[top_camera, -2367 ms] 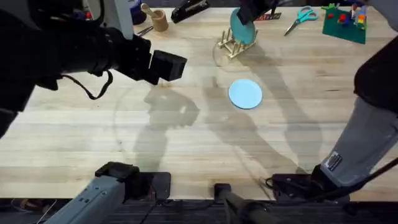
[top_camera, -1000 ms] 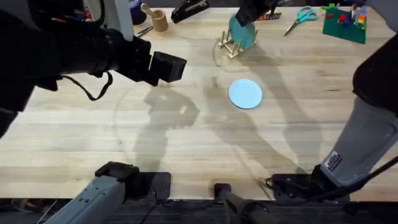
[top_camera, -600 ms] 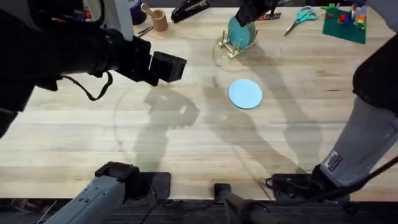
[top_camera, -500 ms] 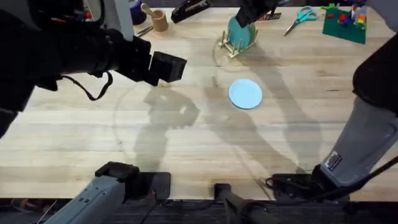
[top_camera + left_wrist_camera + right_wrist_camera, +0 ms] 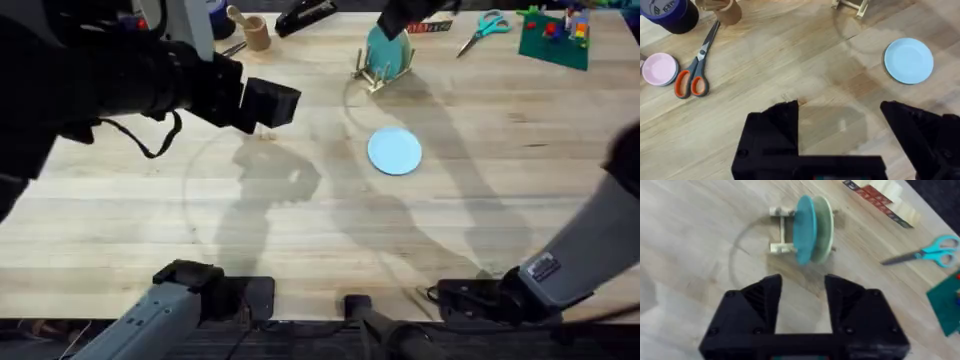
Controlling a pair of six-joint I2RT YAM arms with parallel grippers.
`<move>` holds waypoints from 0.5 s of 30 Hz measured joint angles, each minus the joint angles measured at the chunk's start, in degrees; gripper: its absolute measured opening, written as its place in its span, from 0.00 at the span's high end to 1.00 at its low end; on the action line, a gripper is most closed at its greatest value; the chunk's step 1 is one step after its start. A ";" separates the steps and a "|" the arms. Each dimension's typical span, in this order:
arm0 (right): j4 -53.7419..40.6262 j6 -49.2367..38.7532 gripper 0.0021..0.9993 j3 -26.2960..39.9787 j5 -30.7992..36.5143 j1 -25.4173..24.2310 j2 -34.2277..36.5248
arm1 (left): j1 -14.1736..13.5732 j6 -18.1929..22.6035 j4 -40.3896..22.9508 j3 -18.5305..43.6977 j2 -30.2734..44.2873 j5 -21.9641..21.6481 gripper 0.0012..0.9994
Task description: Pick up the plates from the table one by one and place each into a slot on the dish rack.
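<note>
Overhead: turquoise plate [image 5: 389,50] now standing in the dish rack [image 5: 372,74], released since a moment ago; right gripper [image 5: 801,298] half open above it. Left gripper [image 5: 840,125] wide. Sky-blue plate [image 5: 395,151] flat near the rack, next.

Both arms are matte black with blocky, angular black grippers [image 5: 801,297]; a grey link bears a small printed label, and black cables trail.

Left gripper [image 5: 840,112] fingers spread wide above the table [image 5: 790,65]; sky-blue plate [image 5: 908,60] lying flat, orange-handled scissors [image 5: 695,70] beside a pink dish [image 5: 659,69].
</note>
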 joint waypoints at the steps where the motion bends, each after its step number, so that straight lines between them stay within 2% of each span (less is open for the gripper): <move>1: -0.93 0.01 0.45 0.00 0.01 0.00 -1.54 | 0.00 0.00 0.02 0.00 -0.02 0.00 0.01; 2: -1.71 0.15 0.36 0.00 0.01 0.00 -2.87 | 0.00 0.00 0.02 0.00 0.00 0.00 0.01; 4: -3.32 0.15 0.07 0.10 0.04 0.00 -5.48 | 0.00 0.00 0.02 0.00 0.00 0.00 0.01; 5: -4.02 0.04 0.02 0.13 0.08 0.00 -6.71 | 0.00 0.00 0.02 0.00 -0.02 0.00 0.01; 15: -10.26 0.04 0.00 0.13 0.21 0.00 -17.90 | 0.00 0.00 0.02 0.00 -0.02 0.00 0.01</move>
